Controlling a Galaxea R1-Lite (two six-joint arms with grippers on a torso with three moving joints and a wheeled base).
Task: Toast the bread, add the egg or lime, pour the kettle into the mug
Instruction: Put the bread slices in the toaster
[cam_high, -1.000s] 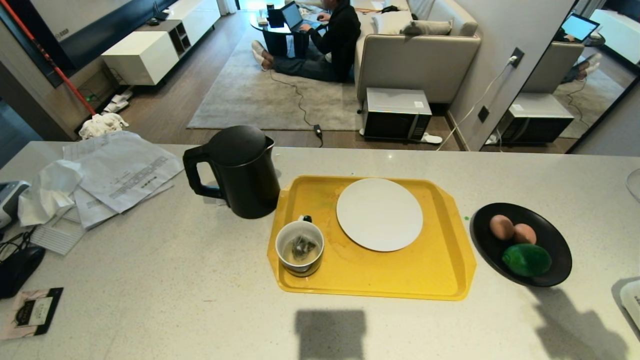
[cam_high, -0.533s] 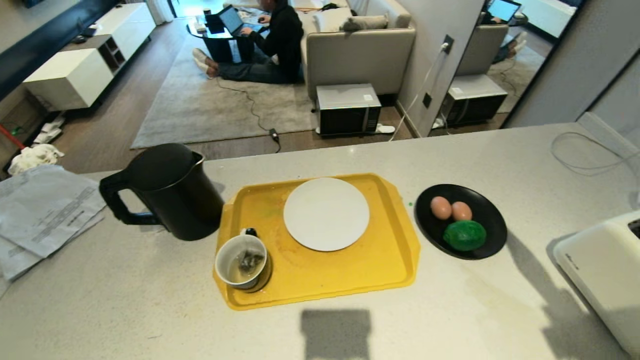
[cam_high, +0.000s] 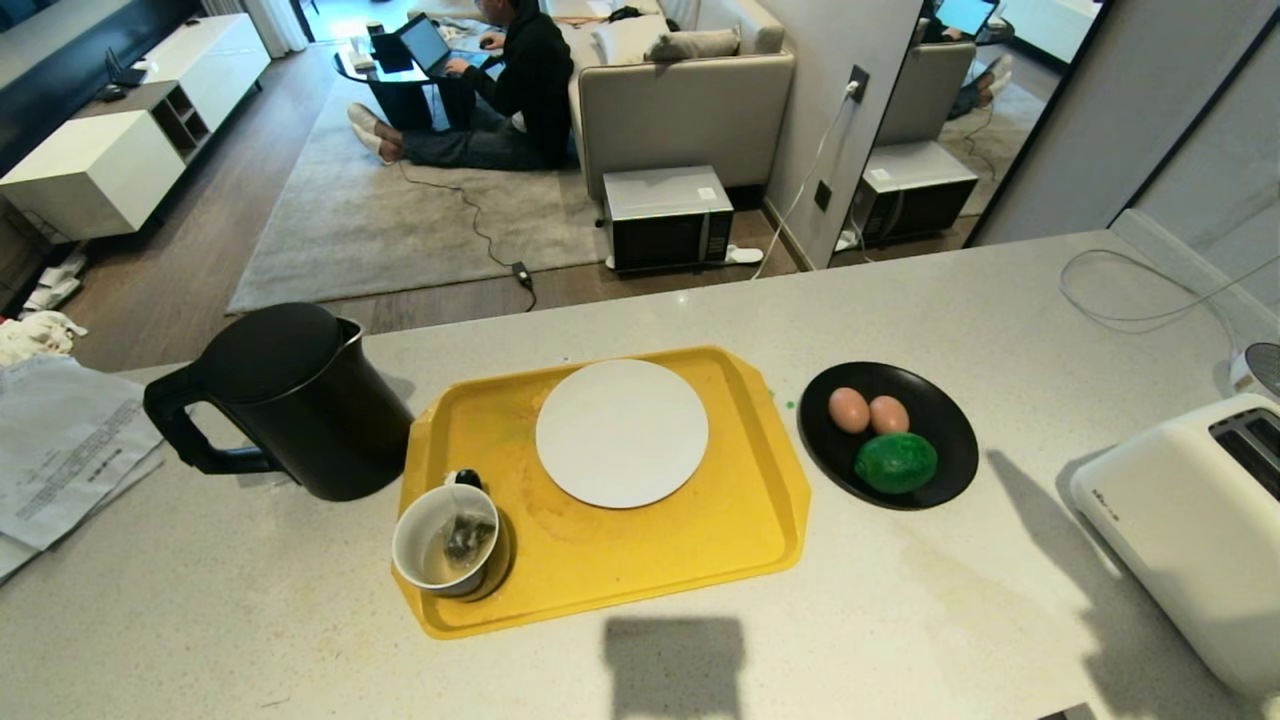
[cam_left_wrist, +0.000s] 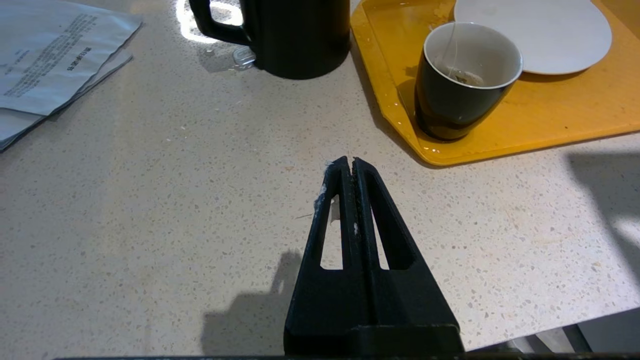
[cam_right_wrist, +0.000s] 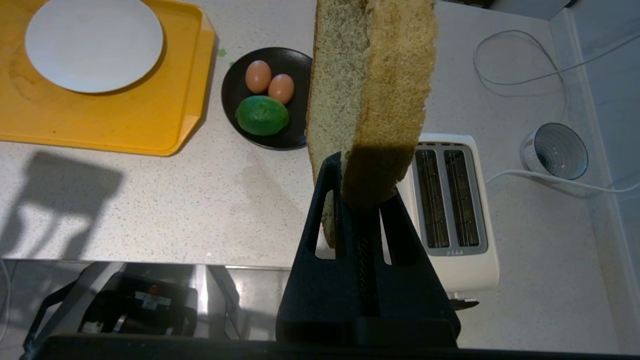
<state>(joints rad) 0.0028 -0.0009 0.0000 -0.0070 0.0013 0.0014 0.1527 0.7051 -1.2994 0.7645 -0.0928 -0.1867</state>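
Up above the tabletop (cam_right_wrist: 200, 200), the right gripper (cam_right_wrist: 364, 200) has its fingers clamped on the bread (cam_right_wrist: 370, 90), held on edge short of the white toaster (cam_right_wrist: 452, 210), whose two slots are empty. The left gripper (cam_left_wrist: 352, 165) hangs over bare tabletop with its fingers pressed together, holding nothing. The kettle (cam_high: 290, 400) stands just left of the yellow tray (cam_high: 700, 530), which carries the mug (cam_high: 448, 540), tea bag inside, and a white plate (cam_high: 620, 432). To the tray's right, a black dish (cam_high: 950, 440) holds two eggs (cam_high: 849, 409) and the lime (cam_high: 895, 462).
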